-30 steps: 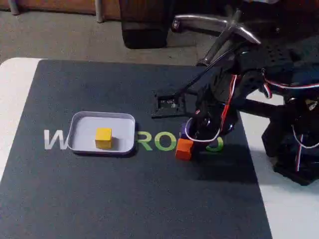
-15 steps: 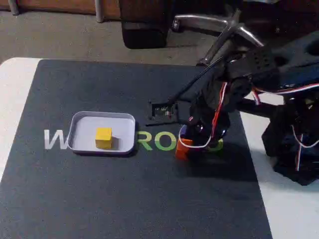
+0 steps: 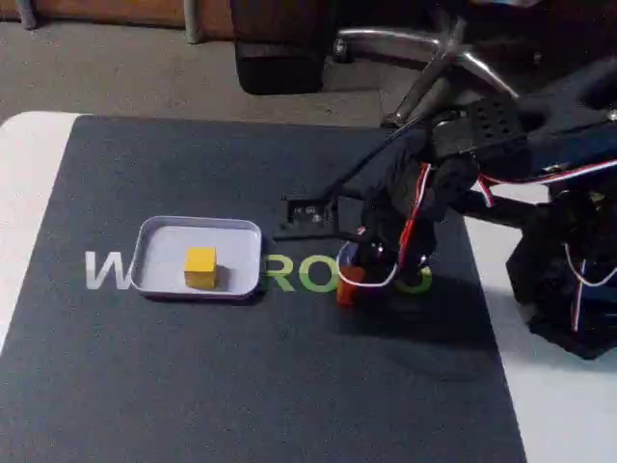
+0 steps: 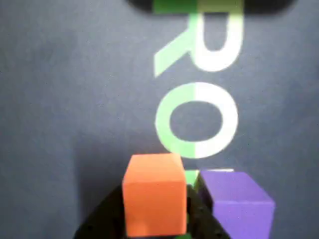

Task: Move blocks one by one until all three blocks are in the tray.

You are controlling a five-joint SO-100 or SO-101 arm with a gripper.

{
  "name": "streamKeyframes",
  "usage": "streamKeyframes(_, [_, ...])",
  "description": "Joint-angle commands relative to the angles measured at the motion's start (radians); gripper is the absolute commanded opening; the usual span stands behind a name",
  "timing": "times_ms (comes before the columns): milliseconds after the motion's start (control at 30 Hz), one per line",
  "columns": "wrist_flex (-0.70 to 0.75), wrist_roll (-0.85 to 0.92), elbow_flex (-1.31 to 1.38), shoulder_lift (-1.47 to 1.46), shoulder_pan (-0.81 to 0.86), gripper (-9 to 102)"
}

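The yellow block (image 3: 201, 267) lies inside the pale tray (image 3: 154, 236) on the left of the mat in the fixed view. To the right, the orange block (image 3: 348, 281) stands on the mat under my gripper (image 3: 357, 274), and just a sliver of the purple block (image 3: 344, 256) shows behind it. From the wrist, the orange block (image 4: 154, 194) sits between the dark fingers (image 4: 99, 221) of my gripper (image 4: 155, 221), which has closed on it. The purple block (image 4: 237, 204) is right beside it, close to or touching its right side.
The dark mat (image 3: 241, 386) carries white and green lettering (image 3: 294, 275) between the tray and the blocks. The arm's base (image 3: 569, 289) stands at the right on the white table. A chair base (image 3: 424, 48) is on the floor behind.
The arm has swung left and lowered over the orange block, which it now partly covers in the fixed view. The tray and yellow block have not moved.
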State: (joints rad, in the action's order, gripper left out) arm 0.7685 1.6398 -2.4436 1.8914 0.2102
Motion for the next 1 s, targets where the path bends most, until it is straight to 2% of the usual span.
streamKeyframes(0, [-0.003, -0.103, 0.118, 0.02, -0.018, -8])
streamKeyframes(233, [0.003, -0.396, 0.46, -0.144, -0.028, -8])
streamKeyframes(400, [0.003, -0.508, 0.666, -0.314, 0.006, -8])
streamKeyframes(767, [-0.002, -0.428, 0.724, -0.485, 0.066, -8])
streamKeyframes(967, [-0.005, -0.417, 0.727, -0.499, 0.064, 3])
